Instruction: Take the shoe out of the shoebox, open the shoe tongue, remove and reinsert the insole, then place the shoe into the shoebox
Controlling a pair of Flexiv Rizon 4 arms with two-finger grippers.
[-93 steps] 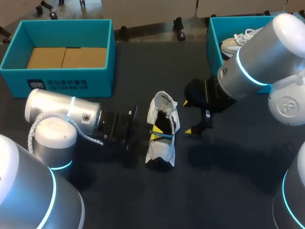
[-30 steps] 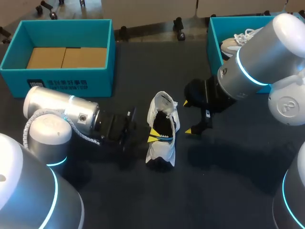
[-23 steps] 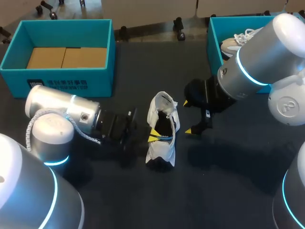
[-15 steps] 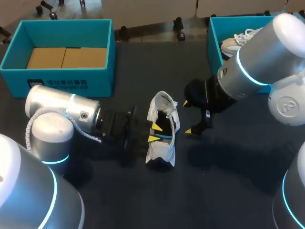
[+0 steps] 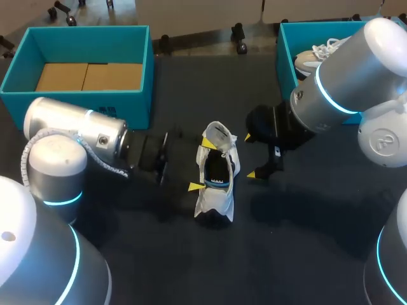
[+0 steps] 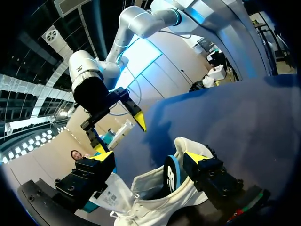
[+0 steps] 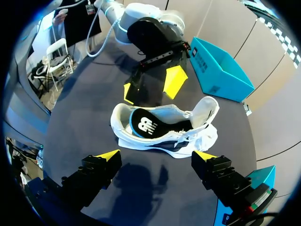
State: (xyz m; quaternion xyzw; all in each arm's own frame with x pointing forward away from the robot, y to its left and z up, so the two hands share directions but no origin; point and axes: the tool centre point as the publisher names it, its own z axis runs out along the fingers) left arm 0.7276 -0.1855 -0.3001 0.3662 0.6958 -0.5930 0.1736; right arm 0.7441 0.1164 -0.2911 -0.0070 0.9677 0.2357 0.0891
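Shoe [image 5: 213, 202]: white, out of any box, lying mid-tabletop with the heel toward the near edge. Tongue [image 5: 219, 133]: pulled up and back, mouth open. Insole [image 5: 216, 170]: black with a blue rim, inside the shoe, looks roughly seated; whether it has been out yet cannot be told. Left gripper [image 5: 202, 166]: spread wide at the shoe's left side, one tip over the collar and one beside the sole, gripping nothing. Right gripper [image 5: 252, 155]: spread and empty, just right of the shoe, apart from it. Box [image 5: 137, 76]: teal, far-left corner, cardboard inside. Second box [image 5: 285, 57]: teal, far-right corner, with another shoe [image 5: 315, 58] in it. Table [image 5: 305, 241]: dark. Status: unboxing and tongue-opening appear done; the insole step is unconfirmed; reboxing is outstanding.
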